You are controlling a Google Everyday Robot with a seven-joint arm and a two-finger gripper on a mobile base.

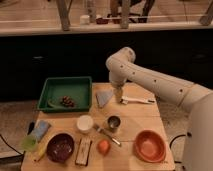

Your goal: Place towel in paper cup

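Gripper (pixel 118 95) hung over the table (pixel 135 120), just right of the towel (pixel 104 97); contact with the tabletop could not be told. Robot body (pixel 200 130) was cut off by the right edge. Dark clump (pixel 66 101) in the green tray (pixel 55 85) was too small to name.

Wooden table (pixel 145 119), dark counter (pixel 50 55) behind, speckled floor (pixel 14 120).

Claw (pixel 118 95) just beside towel (pixel 104 97); open table (pixel 94 113) stretch toward paper cup (pixel 85 123), metal cup (pixel 114 122) alongside.
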